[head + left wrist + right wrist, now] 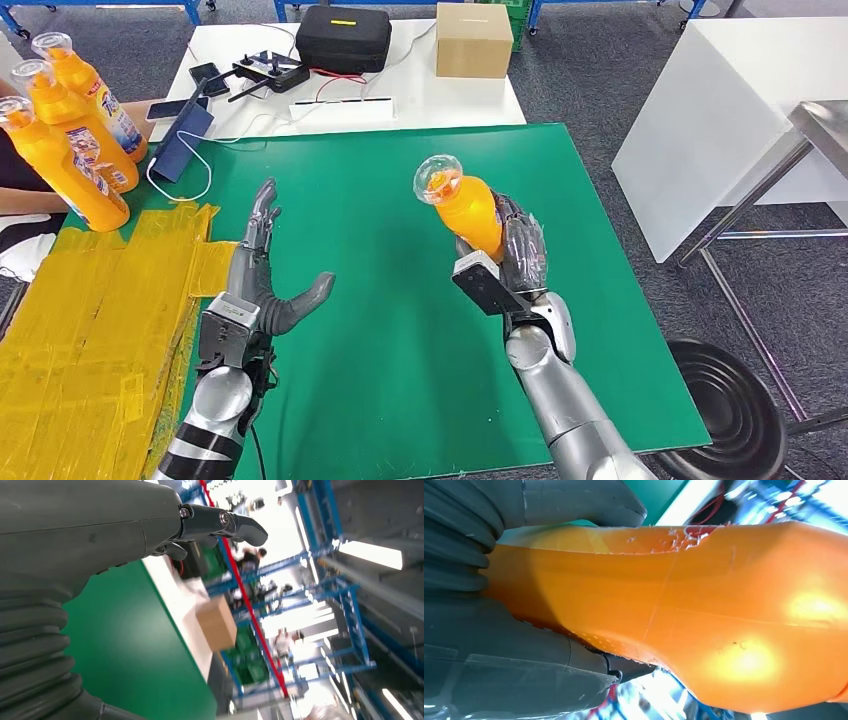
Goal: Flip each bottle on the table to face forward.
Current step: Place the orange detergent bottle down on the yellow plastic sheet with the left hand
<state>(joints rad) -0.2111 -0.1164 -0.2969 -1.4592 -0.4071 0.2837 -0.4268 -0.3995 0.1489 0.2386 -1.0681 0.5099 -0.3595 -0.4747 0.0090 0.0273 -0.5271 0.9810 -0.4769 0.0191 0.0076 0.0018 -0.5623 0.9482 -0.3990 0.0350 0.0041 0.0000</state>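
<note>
My right hand grips an orange bottle with a clear cap, lifted above the green table and tilted toward the left. Up close in the right wrist view the orange bottle lies against the palm, with the thumb over it. My left hand hovers over the left side of the mat, palm facing right, fingers spread and holding nothing; its fingertips show in the left wrist view. Three more orange bottles with labels stand upright at the far left edge.
Yellow tape covers the table's left part. Behind the mat a white table carries a black case, a cardboard box, phones and cables. A white table and a black round bin stand at the right.
</note>
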